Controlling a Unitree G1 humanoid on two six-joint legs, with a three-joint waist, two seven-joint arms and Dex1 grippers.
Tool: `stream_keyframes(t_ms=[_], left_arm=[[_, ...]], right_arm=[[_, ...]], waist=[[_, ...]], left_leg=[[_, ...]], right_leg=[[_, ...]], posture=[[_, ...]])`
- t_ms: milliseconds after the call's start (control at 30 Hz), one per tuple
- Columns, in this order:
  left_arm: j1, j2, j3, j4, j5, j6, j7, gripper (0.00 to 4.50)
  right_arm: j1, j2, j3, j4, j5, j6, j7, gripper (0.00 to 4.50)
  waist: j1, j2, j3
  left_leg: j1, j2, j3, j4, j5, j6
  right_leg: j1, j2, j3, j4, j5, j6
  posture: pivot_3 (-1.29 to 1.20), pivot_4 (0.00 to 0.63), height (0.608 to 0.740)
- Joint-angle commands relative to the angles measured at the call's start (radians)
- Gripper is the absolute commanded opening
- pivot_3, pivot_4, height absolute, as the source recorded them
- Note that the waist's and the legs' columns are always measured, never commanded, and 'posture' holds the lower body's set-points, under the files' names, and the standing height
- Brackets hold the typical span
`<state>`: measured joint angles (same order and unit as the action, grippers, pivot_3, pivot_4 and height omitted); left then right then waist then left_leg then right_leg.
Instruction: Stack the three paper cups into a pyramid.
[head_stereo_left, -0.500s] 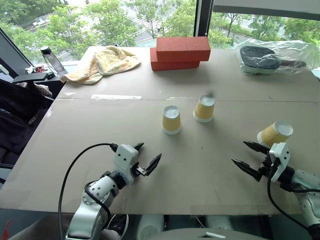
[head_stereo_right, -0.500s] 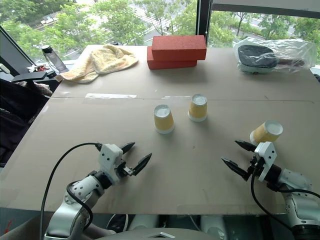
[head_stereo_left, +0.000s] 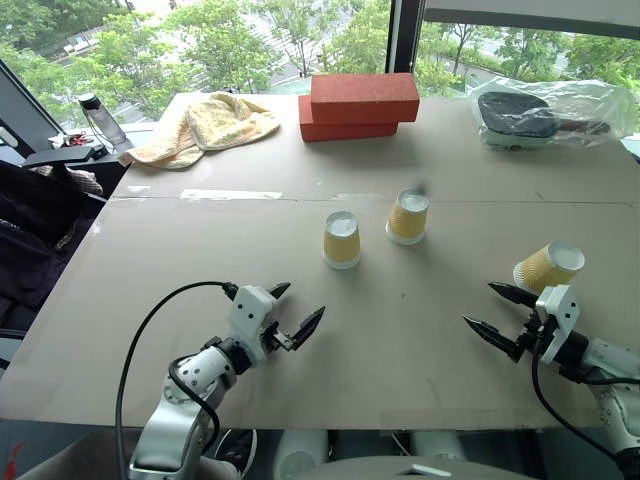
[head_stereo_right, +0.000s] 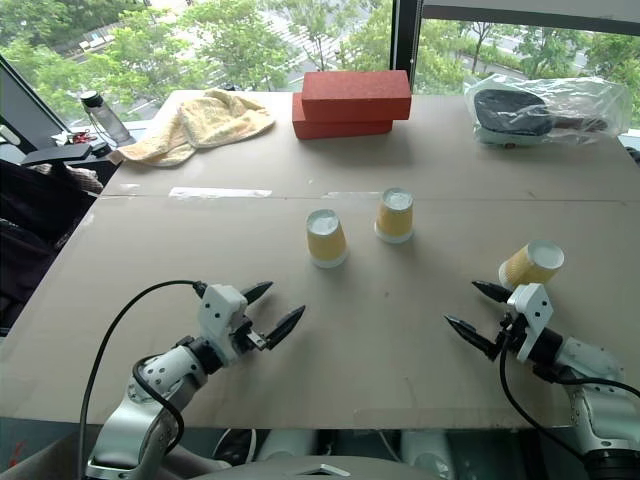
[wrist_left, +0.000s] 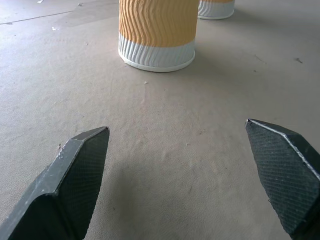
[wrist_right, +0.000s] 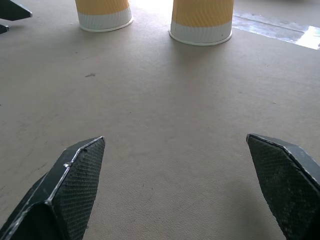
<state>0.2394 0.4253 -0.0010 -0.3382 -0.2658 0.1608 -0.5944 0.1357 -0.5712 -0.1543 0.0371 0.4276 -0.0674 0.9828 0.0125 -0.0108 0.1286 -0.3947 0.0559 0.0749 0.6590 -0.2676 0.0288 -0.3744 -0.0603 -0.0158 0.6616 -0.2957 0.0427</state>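
Standing cups well beyond both tools (head_stereo_left: 296, 312)

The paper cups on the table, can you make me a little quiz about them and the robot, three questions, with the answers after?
1. How many paper cups stand upside down in the middle of the table?
2. True or false: the left gripper is holding a cup.
3. Which thing lies closest to the right gripper? A) the tipped cup B) the yellow towel C) the red bricks

Key:
1. Two: the left cup and the right cup, side by side but apart.
2. False. Its fingers are open and empty.
3. A. The tipped cup lies on its side just beyond it; the yellow towel and red bricks are at the far edge.
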Motion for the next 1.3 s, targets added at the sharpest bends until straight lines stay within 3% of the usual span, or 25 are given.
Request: stream_keyframes(t_ms=[33,233,433,800,1033,1300], left_arm=[[-0.003,-0.004,0.001,-0.01,0.002,-0.022,-0.001,4.45],[-0.028,-0.019,0.024,-0.023,-0.028,-0.044,-0.005,4.45],[-0.176,-0.002,0.046,-0.019,-0.076,-0.057,-0.052,4.45],[-0.467,-0.026,-0.059,0.243,0.01,-0.077,-0.095,4.45],[-0.577,-0.056,-0.097,0.435,0.055,-0.157,-0.136,4.45],[-0.621,-0.103,-0.107,0.513,0.049,-0.213,-0.188,4.45]], right_arm=[[-0.016,-0.007,-0.024,-0.016,0.009,-0.005,0.001,4.5],[-0.014,-0.016,-0.024,-0.034,0.026,-0.014,0.039,4.5],[-0.003,-0.026,-0.031,-0.209,0.227,0.125,0.137,4.5],[-0.07,-0.007,-0.008,-0.323,0.246,0.204,0.1,4.5],[-0.045,0.027,-0.006,-0.347,0.238,0.19,0.088,4.5],[-0.009,0.07,0.0,-0.383,0.235,0.171,0.066,4.5]], waist=[[0.0,0.0,0.0],[0.001,0.0,0.0],[0.001,0.0,0.0],[0.002,-0.001,0.001],[0.002,-0.001,0.001],[0.001,-0.001,0.001]], left_leg=[[0.0,0.0,0.0,0.0,0.0,0.0],[0.0,0.0,0.0,0.0,0.0,0.0],[0.0,0.0,-0.001,0.0,0.0,0.0],[-0.001,-0.001,-0.001,0.001,0.0,0.0],[-0.001,-0.001,0.0,0.002,0.0,0.0],[-0.002,-0.001,0.0,0.003,0.0,0.0]], right_leg=[[0.0,0.0,0.0,0.0,0.0,0.0],[0.0,0.0,0.0,0.0,0.0,0.0],[0.0,0.0,-0.001,0.001,0.0,0.0],[0.0,0.003,-0.001,0.0,0.0,0.0],[0.0,0.005,-0.002,0.0,0.0,0.001],[-0.001,0.005,-0.003,0.001,0.0,0.001]], posture=[[0.0,0.15,0.73],[0.0,0.15,0.73],[0.0,0.15,0.73],[0.0,0.15,0.73],[0.0,0.15,0.73],[0.0,0.15,0.73]])
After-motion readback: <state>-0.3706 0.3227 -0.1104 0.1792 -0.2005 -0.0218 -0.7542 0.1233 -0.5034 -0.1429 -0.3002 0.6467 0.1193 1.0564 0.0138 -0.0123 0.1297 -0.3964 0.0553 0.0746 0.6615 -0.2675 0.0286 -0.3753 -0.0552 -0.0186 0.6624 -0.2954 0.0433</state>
